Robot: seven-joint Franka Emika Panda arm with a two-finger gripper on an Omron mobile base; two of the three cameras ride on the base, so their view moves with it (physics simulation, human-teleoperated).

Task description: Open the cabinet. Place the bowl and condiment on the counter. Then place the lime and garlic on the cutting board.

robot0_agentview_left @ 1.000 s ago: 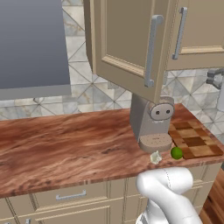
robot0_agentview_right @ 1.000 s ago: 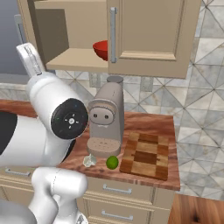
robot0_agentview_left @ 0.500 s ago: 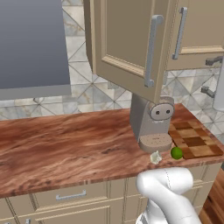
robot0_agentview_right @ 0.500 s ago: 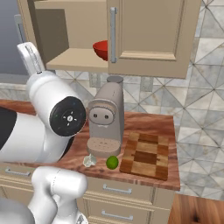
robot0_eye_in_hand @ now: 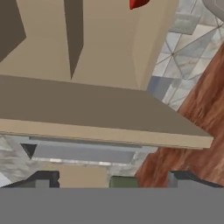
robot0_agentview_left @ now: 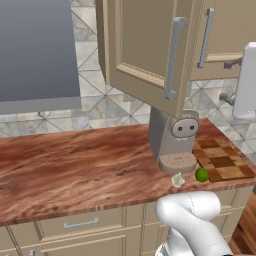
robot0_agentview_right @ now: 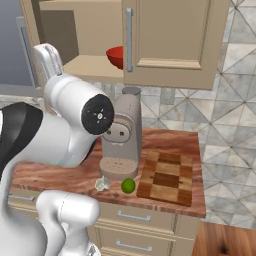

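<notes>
Nearest the front edge of the tabletop (robot0_agentview_right: 60, 175), the garlic (robot0_agentview_right: 102, 183) and lime (robot0_agentview_right: 128, 186) lie just beside each other, off the cutting board (robot0_agentview_right: 167, 178) to its left. Directly behind them stands a grey coffee machine (robot0_agentview_right: 121, 138). Above, the cabinet (robot0_agentview_right: 170, 40) has one door (robot0_agentview_left: 150, 45) swung wide, the bowl (robot0_agentview_right: 116, 56) on its shelf. Fingers (robot0_eye_in_hand: 111, 178) are spread, holding nothing.

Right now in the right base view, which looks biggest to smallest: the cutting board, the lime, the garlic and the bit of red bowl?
1. cutting board
2. bowl, only partly showing past the cabinet door
3. and 4. lime and garlic: they look about alike, so I won't rank them.
</notes>
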